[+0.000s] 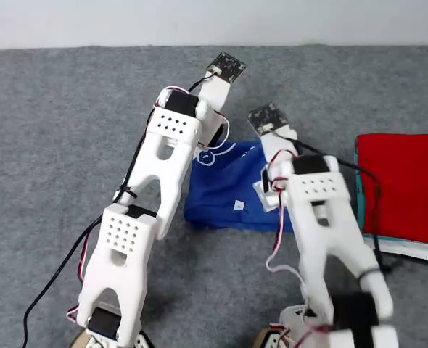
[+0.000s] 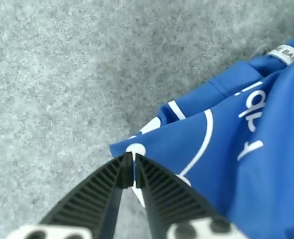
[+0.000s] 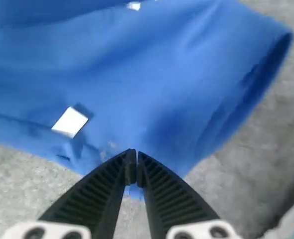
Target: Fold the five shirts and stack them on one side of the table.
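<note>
Partly done: blue shirt mid-fold, pile begun at right

Blue shirt lies bunched at frame centre on the counter. The left gripper is clamped on its printed edge and the right gripper is clamped on a plain edge. A red shirt sits folded at the right edge, with teal cloth and white cloth peeking from under it. My read: several are stacked, exact count unclear. The blue one needs finishing and placing.

Robot lab bench: grey carpeted table, two white arms, plain wall.
</note>
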### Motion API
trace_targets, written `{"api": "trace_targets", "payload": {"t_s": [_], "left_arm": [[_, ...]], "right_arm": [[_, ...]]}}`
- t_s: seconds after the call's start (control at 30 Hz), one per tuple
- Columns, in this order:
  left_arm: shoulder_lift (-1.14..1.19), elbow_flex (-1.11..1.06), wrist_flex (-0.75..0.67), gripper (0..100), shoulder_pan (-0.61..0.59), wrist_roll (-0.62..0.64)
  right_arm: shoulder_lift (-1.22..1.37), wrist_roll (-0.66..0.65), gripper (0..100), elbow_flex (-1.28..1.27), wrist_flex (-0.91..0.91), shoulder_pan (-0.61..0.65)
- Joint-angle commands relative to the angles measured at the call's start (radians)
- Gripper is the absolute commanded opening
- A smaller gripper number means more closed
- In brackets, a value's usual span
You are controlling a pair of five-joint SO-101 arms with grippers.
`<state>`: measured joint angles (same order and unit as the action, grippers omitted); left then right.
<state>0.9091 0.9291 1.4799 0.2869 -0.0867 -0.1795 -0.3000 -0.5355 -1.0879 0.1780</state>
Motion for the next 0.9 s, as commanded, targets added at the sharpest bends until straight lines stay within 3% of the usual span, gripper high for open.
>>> {"api": "trace_targets", "payload": {"t_s": [0.0,0.5,0.87], "left_arm": [[0.006,0.022,-0.031,1,-0.008,0.0],[0.109,0.031,-0.011,1,-0.091,-0.058],[0.117,0.446,0.199,1,-0.021,-0.064]], "right_arm": [[0.117,0.006,0.9,0.006,0.05,-0.002],[0.174,-0.133,0.9,0.006,-0.16,-0.183],[-0.145,-0.132,0.9,0.006,-0.127,-0.116]]}}
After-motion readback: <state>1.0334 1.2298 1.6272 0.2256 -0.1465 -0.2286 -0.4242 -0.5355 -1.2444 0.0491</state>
